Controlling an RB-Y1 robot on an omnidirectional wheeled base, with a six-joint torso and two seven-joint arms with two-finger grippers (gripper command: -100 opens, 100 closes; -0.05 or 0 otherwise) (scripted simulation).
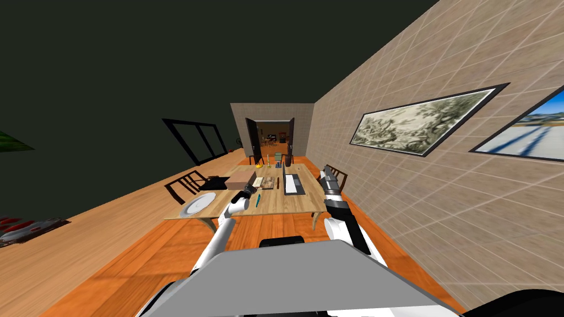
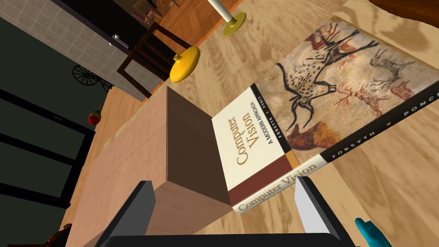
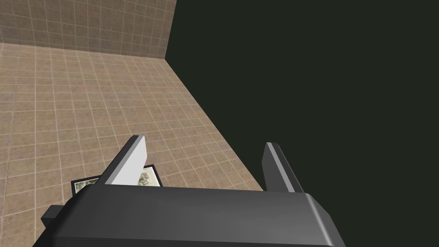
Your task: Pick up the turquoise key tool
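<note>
Left gripper (image 2: 222,183) hangs open over the brown box (image 2: 141,171) and the book (image 2: 300,107) — turquoise key tool (image 2: 371,233) just beside one finger; right gripper (image 3: 203,146) open, raised towards the tiled wall.

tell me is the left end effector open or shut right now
Open. The left end effector has its fingers wide apart, pressing nothing; the turquoise key tool lies outside them on the table.
</note>
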